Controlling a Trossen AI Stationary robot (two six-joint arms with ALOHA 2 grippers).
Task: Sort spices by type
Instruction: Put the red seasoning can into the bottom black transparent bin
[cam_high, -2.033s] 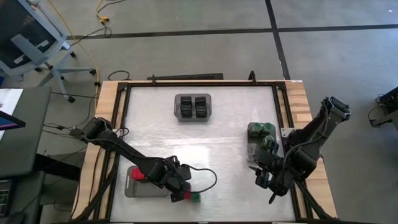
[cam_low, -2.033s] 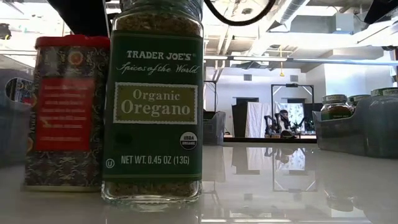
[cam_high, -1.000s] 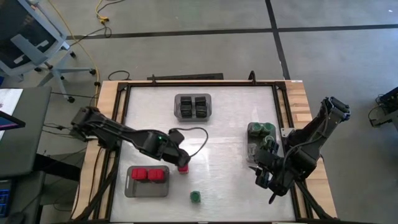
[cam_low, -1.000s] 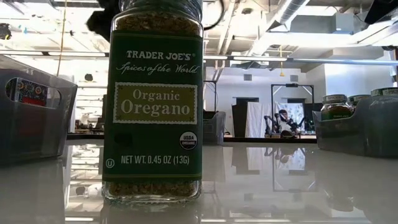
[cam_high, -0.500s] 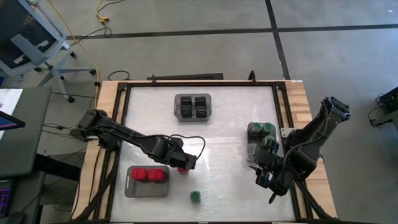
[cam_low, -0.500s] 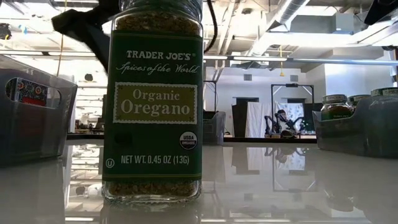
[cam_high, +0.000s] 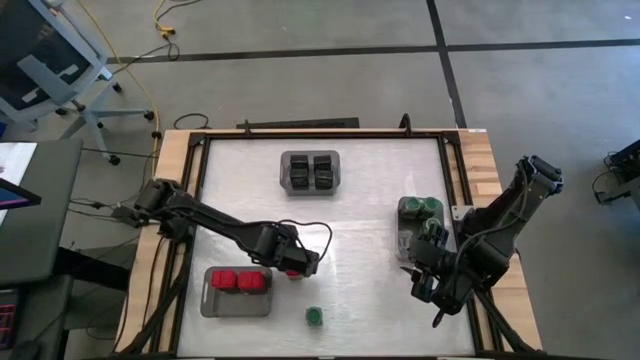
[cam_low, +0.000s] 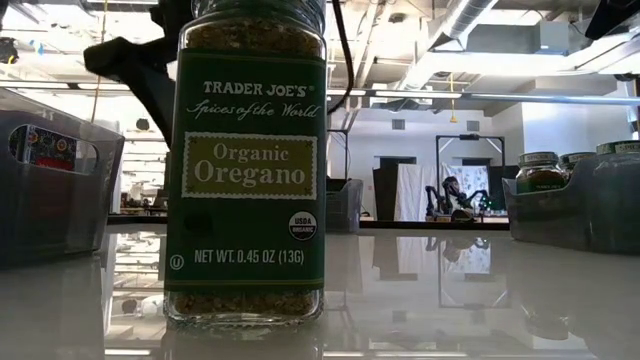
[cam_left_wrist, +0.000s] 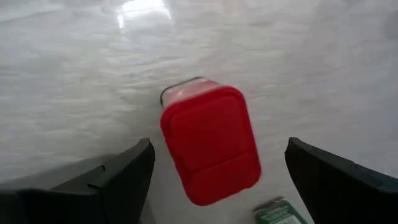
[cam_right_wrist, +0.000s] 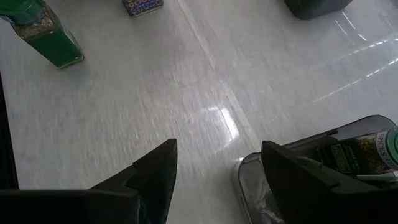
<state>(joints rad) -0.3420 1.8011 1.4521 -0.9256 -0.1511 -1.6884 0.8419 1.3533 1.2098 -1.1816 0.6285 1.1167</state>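
Observation:
A red-lidded spice box (cam_left_wrist: 210, 143) stands upright on the white table, left of centre (cam_high: 296, 272). My left gripper (cam_left_wrist: 219, 149) hangs open just above it, pointing steeply down, one finger on either side of the box and clear of it. An oregano jar with a green lid (cam_high: 314, 316) stands alone near the front edge and fills the low view (cam_low: 245, 170). My right gripper (cam_right_wrist: 217, 155) waits open above the table's right side (cam_high: 425, 285), beside the tray of green-lidded jars (cam_high: 420, 225).
A grey tray (cam_high: 210, 300) at the near left holds two red boxes. A tray (cam_high: 310, 157) at the far middle holds two black containers. Bare tabletop lies between the trays. The left arm's cable loops over the table by the red box.
My left gripper has shifted a little toward the table's far side and rolled about its own axis, staying open. The red box has moved away from the oregano jar, which has kept its place.

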